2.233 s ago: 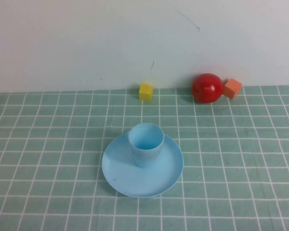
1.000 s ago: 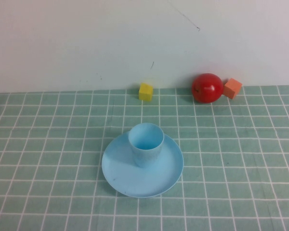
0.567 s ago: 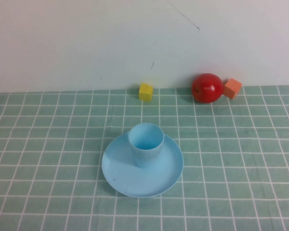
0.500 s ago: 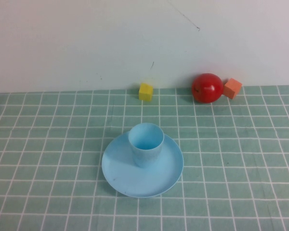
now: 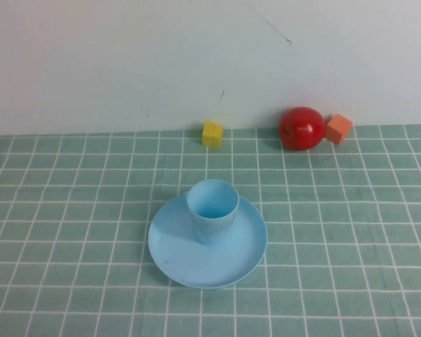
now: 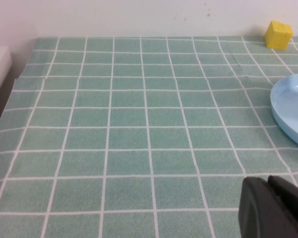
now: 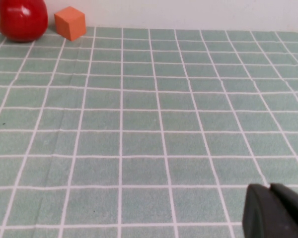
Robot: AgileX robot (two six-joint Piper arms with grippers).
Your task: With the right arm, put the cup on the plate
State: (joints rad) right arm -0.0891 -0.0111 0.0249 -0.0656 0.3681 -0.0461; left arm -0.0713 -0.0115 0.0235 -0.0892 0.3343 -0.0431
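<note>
The light blue cup (image 5: pixel 212 209) stands upright on the light blue plate (image 5: pixel 175 256) in the middle of the green checked cloth. Neither arm shows in the high view. The plate's rim (image 6: pixel 290 106) shows in the left wrist view, with the left gripper (image 6: pixel 269 184) shut and empty above bare cloth, apart from it. The right gripper (image 7: pixel 270 190) is shut and empty over bare cloth; the cup and plate are out of its view.
A yellow cube (image 5: pixel 212 133), a red apple (image 5: pixel 301 128) and an orange cube (image 5: pixel 339 128) sit along the back wall. The apple (image 7: pixel 21 19) and orange cube (image 7: pixel 70 22) also show in the right wrist view. The cloth's left edge (image 6: pixel 10 89) meets a white ledge.
</note>
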